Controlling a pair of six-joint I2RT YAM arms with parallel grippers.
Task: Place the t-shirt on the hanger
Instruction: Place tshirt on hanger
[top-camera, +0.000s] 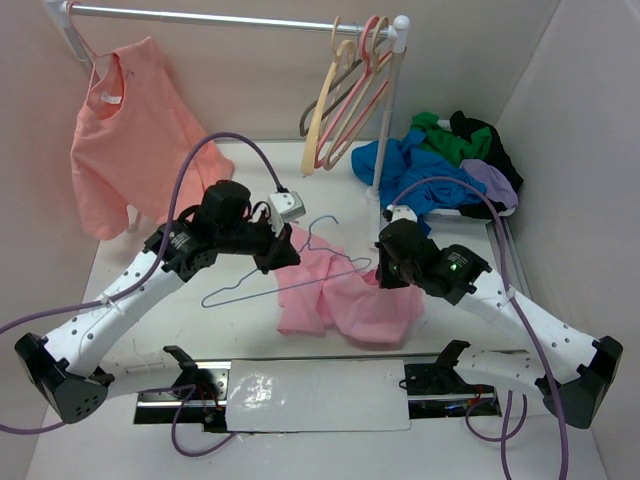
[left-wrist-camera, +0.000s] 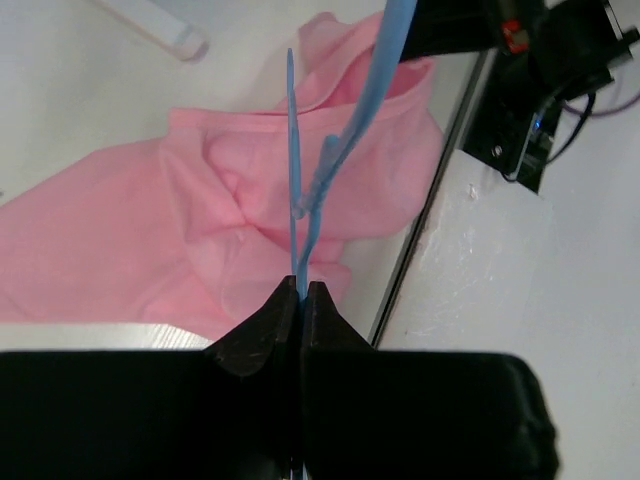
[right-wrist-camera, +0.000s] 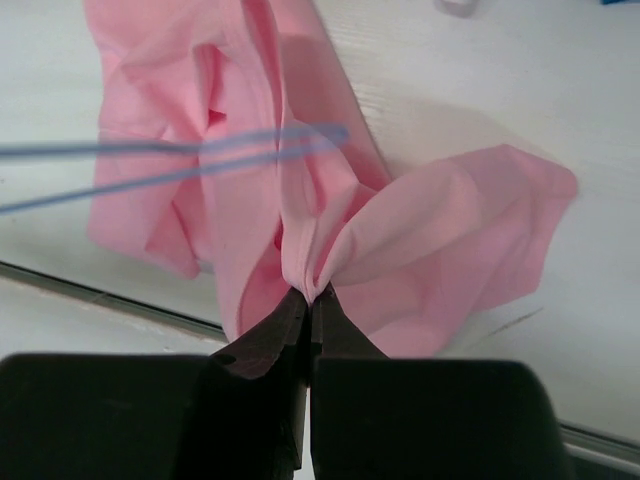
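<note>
The pink t-shirt (top-camera: 345, 300) lies crumpled on the table between the arms. The bluish-grey wire hanger (top-camera: 240, 294) is held over its left part, hook pointing away. My left gripper (top-camera: 283, 252) is shut on the hanger; in the left wrist view the wire (left-wrist-camera: 293, 150) runs out from between the closed fingertips (left-wrist-camera: 303, 285) over the shirt (left-wrist-camera: 230, 200). My right gripper (top-camera: 378, 276) is shut on a bunched fold of the shirt (right-wrist-camera: 450, 220), pinched at the tips (right-wrist-camera: 312, 292) and lifted a little. The hanger's end (right-wrist-camera: 335, 131) lies across the fabric there.
A salmon-orange shirt (top-camera: 130, 140) hangs on the rail at the back left. Cream and pink hangers (top-camera: 345, 95) hang by the white rail post (top-camera: 390, 110). A pile of blue and green garments (top-camera: 440, 165) lies at the back right. A white plate (top-camera: 315, 395) sits at the near edge.
</note>
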